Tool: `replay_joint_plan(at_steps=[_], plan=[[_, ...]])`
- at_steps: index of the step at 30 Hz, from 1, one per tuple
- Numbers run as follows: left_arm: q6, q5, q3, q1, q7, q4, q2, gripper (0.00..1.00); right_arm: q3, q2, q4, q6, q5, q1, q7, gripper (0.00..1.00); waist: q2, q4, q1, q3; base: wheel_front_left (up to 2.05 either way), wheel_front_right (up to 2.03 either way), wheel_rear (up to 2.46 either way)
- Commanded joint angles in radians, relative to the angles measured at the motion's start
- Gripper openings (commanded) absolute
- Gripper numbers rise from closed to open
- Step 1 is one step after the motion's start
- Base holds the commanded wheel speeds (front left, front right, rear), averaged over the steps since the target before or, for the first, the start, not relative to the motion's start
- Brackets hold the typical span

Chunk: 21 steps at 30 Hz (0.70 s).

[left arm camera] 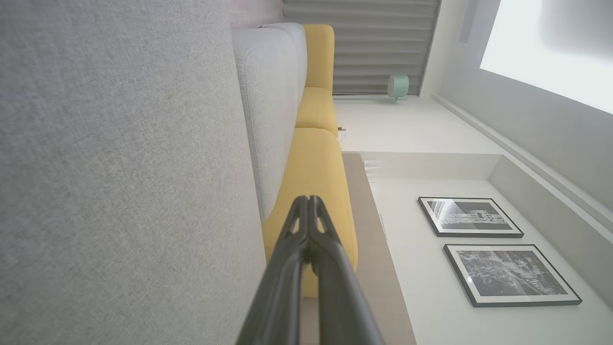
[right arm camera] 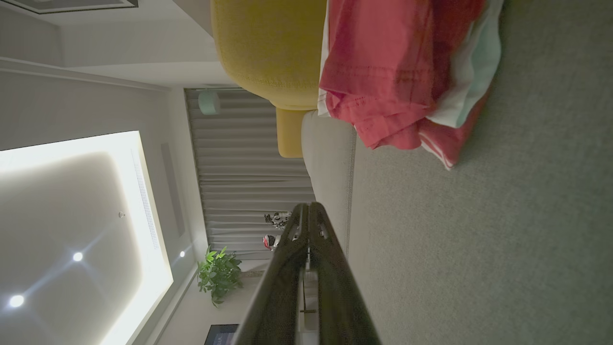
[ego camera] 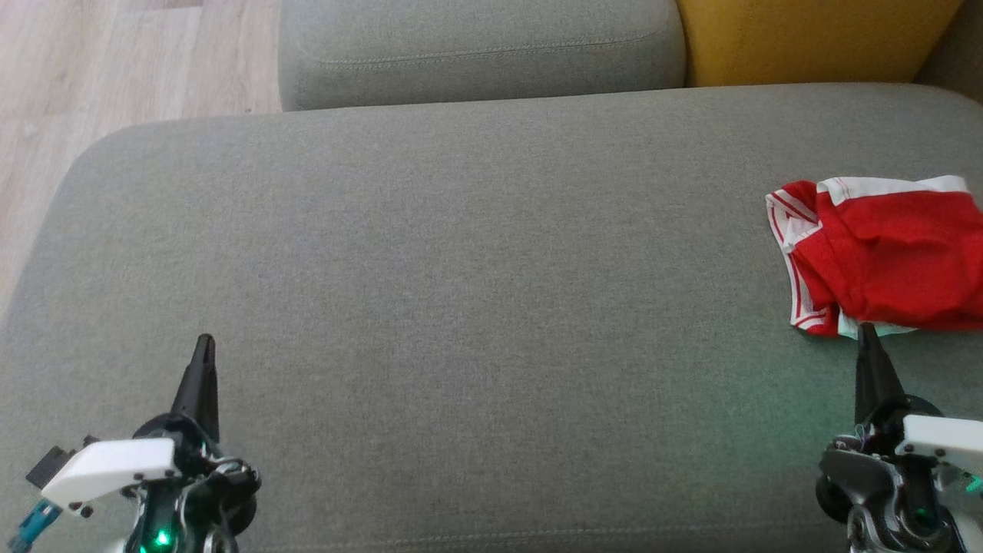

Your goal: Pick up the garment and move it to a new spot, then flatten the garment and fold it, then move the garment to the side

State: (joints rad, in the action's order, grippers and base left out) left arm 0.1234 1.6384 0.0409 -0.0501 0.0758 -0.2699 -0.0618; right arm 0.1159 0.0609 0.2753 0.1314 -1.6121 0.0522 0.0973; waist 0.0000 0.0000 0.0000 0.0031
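The garment (ego camera: 891,261) is lying bunched at the right edge of the grey sofa cushion (ego camera: 461,269), about midway between its near and far edges. It is running off the head view's right border, so its full extent is not showing.

It is looking like thin red fabric with white trim. It is probably light, soft and limp, likely to sag and drape from any pinch, and not fragile. The layers are folding over each other, so a shallow pinch is risking only the top layer. The stitched edges are looking like the best holds: the striped hem (ego camera: 799,299) at the end nearer the cushion's middle, or the white band (ego camera: 891,187) along the far side.

Its long axis is appearing to run side to side, roughly parallel to the cushion's near edge. The white band is facing the far edge.

The right end effector (ego camera: 866,329) is clenched on nothing. Its tip is sitting just beside the garment's near edge, though contact is hard to judge. The left end effector (ego camera: 204,342) is also clenched and empty. It is hovering over the near left part of the cushion, well apart from the garment.
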Motion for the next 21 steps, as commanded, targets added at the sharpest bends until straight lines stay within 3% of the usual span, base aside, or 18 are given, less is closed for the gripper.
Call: replay_joint_plan(at_steps=[1, 21], plan=[[0.007, 0.002, 0.034, -0.055, 0.006, 0.027, -0.016, 0.0, -0.016, 0.0, -0.031, -0.001, -0.008, 0.054, 0.004, 0.0, 0.0, 0.0, 0.0, 0.0, 0.0, 0.0, 0.0], [0.007, -0.005, 0.043, -0.055, 0.013, 0.026, -0.01, 0.0, -0.013, -0.003, -0.031, -0.001, -0.005, 0.055, 0.007, 0.0, 0.0, 0.0, 0.0, 0.0, 0.0, 0.0, 0.0]])
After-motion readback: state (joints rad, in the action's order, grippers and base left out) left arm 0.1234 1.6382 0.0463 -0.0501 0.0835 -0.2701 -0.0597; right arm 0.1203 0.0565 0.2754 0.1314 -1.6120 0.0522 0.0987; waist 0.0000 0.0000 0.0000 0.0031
